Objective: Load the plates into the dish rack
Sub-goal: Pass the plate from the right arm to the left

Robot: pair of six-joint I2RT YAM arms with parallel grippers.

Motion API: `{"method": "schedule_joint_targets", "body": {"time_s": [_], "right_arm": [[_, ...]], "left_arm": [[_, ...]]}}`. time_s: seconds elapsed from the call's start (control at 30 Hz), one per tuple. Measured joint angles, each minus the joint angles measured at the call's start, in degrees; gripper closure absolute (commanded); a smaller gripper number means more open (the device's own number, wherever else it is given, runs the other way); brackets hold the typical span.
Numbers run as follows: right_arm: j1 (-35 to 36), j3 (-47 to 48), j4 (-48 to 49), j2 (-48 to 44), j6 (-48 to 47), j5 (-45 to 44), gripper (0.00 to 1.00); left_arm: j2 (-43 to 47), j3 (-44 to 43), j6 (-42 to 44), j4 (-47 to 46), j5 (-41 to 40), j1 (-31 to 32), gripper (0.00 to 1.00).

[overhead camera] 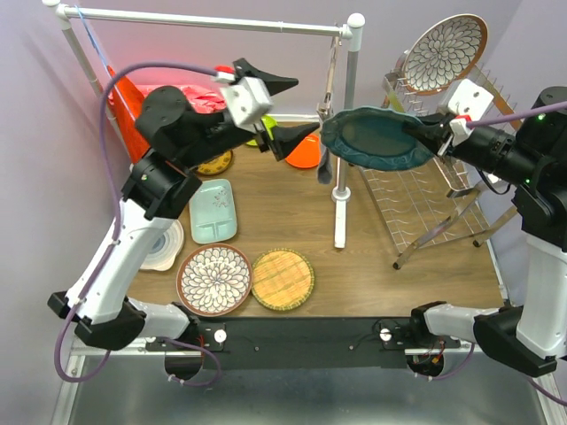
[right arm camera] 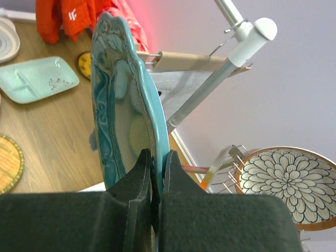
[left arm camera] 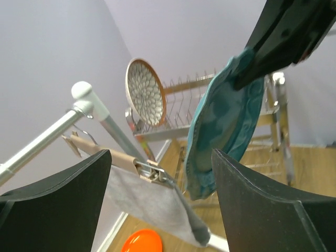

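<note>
Right gripper (right arm camera: pixel 157 157) clamped on teal scalloped plate (right arm camera: pixel 123 110) rim; far edge near white pipe post (overhead camera: pixel 341 177), chrome wire dish rack (overhead camera: pixel 434 199) beside. Left gripper (overhead camera: pixel 299 106) spread wide, empty. Orange cloth (right arm camera: pixel 55 23) logo illegible.

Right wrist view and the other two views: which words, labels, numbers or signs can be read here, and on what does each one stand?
No word or number can be read in any view.
On the orange cloth: a white mark, too blurred to read.
On the teal plate: only a raised pattern, no writing.
</note>
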State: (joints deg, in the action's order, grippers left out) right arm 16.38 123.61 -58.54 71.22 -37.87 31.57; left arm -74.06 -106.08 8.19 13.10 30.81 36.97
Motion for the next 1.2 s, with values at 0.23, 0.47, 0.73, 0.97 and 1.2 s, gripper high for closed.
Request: {"method": "schedule_joint_targets", "body": {"time_s": [0.23, 0.47, 0.73, 0.97, 1.2], "right_arm": [[0.0, -2.6, -1.9, -1.4, -4.9, 2.8, 1.00], [0.0, -3.7, -2.1, -1.4, -7.4, 5.0, 1.00], [0.0, -4.0, -2.0, -1.2, -9.2, 6.9, 1.00], [0.0, -4.8, -2.0, -1.3, -9.8, 7.5, 1.00], [0.0, -5.8, -2.0, -1.7, -10.2, 7.4, 1.00]], "left_arm": [[-1.9, 0.7, 13.5, 4.4, -5.1, 6.5, 0.14], [-3.1, 0.5, 19.0, 7.2, -6.2, 10.0, 0.19], [-5.7, 0.5, 19.2, 10.4, -8.1, 13.6, 0.38], [-9.8, -2.4, 19.6, 13.9, -14.6, 16.3, 0.59], [-10.2, -4.0, 20.1, 15.8, -18.7, 17.5, 0.57]]}}
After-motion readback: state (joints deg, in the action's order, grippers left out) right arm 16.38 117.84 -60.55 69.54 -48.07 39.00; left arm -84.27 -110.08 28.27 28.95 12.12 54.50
